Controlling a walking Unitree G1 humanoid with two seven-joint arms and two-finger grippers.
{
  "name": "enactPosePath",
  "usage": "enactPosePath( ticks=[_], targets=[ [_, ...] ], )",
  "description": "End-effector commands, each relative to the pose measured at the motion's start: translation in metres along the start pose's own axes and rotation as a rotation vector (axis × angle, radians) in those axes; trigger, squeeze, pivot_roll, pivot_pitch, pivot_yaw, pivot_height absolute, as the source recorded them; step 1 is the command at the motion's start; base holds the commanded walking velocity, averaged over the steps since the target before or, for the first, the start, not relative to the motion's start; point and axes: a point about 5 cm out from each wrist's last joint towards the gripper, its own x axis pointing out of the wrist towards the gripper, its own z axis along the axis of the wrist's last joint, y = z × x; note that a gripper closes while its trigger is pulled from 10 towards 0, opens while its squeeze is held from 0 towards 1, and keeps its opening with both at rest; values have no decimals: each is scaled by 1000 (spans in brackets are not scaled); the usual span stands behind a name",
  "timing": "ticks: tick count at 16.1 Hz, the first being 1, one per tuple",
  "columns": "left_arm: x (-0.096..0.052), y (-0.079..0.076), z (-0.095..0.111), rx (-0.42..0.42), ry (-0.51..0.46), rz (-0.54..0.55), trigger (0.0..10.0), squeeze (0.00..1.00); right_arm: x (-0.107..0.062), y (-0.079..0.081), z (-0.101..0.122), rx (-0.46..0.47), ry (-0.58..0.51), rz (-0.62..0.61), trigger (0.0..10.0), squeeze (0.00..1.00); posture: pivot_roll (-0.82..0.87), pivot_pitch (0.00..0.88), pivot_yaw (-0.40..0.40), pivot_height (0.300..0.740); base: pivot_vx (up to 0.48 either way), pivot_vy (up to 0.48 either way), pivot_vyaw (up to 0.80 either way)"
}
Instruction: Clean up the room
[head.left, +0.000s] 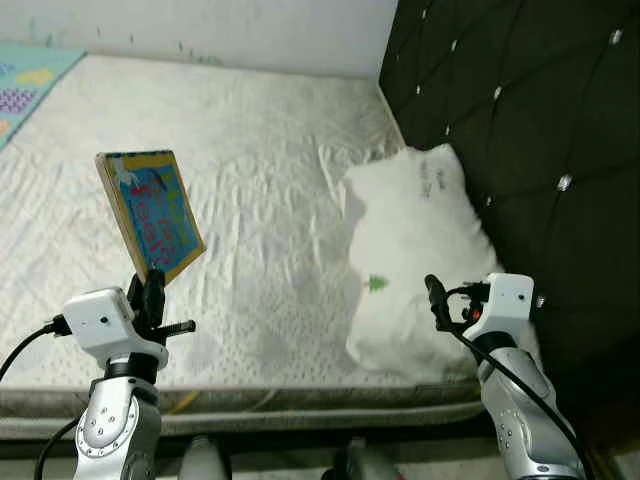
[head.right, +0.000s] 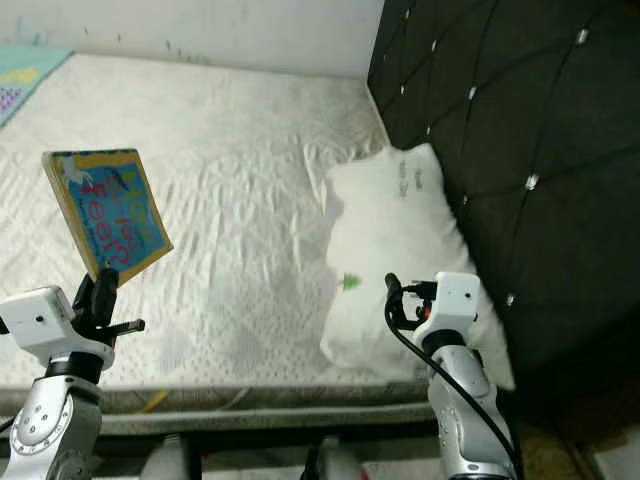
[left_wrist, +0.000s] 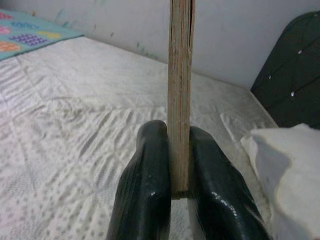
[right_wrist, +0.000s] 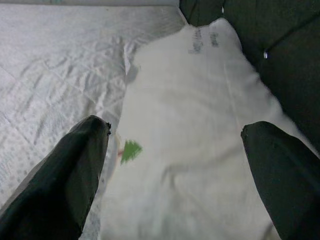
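A thin picture book (head.left: 152, 212) with a blue and yellow cover stands upright above the near left part of the bed, held by its lower edge. My left gripper (head.left: 150, 290) is shut on it; the left wrist view shows the book's edge (left_wrist: 180, 95) clamped between both black fingers (left_wrist: 145, 190). My right gripper (head.left: 436, 296) is open and hovers over the near end of a white pillow (head.left: 415, 250) that lies by the headboard. The pillow (right_wrist: 195, 130) spreads out between the parted fingers (right_wrist: 75, 170) in the right wrist view.
A white quilted mattress (head.left: 250, 150) covers most of the scene. A dark tufted headboard (head.left: 520, 110) rises on the right. A colourful play mat (head.left: 25, 85) lies at the far left. A white wall (head.left: 230, 30) runs behind the bed.
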Motion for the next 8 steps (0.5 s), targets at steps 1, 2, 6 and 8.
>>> enactPosePath(
  ticks=[1,2,6,8],
  targets=[
    [0,-2,7,0,-30,-5,10000,0,-1,-2,3,-2,-4,0,10000,0,31,132,-108,600,0,0,0],
    [0,-3,7,-1,-30,-5,10000,0,0,-1,3,-3,-5,3,10000,0,31,132,-108,596,0,0,0],
    [1,-4,7,-9,-32,-7,10000,0,2,0,4,-13,-3,10,10000,0,31,135,-112,596,0,0,0],
    [1,-2,7,-12,-31,-4,10000,0,3,2,5,-21,-6,22,10000,0,32,135,-113,596,0,0,0]
  ],
)
